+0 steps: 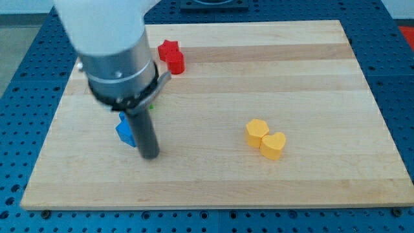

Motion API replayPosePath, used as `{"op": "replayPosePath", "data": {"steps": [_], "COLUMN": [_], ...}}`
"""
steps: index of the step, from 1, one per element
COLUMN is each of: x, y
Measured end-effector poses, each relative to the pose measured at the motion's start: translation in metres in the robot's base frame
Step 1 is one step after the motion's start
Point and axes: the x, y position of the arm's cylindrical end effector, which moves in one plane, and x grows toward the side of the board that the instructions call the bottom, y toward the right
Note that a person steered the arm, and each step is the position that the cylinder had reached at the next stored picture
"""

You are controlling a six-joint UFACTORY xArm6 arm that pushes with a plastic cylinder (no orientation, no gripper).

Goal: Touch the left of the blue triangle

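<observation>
- Nearest the camera, my tip rests on the wooden board, in front and slightly right of the blue triangle; no fingers exist, only a rod.
- Blue triangle: likely light, rigid, slides easily; its left face wants a gentle nudge.
- Count: one blue triangle, one red star above it, two yellow blocks well right, a green sliver mostly hidden.

My rod is dark grey, almost black, down to my tip, and the housing above it is white over a band of metallic grey. The blue triangle is a bright, plain blue. The red star-shaped block is a solid, saturated red. The yellow hexagon block and the yellow heart block share one warm golden yellow. The wooden board is pale maple with faint lengthwise stripes. The surrounding table surface is deep blue, patterned with a regular grid of small dark holes. A sliver of green shows beside my housing.
</observation>
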Motion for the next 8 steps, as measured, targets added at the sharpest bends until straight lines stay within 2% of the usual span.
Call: {"op": "replayPosePath", "data": {"steps": [1, 2, 7, 8], "x": [0.034, 0.013, 0.001, -0.024], "y": [-0.043, -0.085, -0.087, -0.101]}}
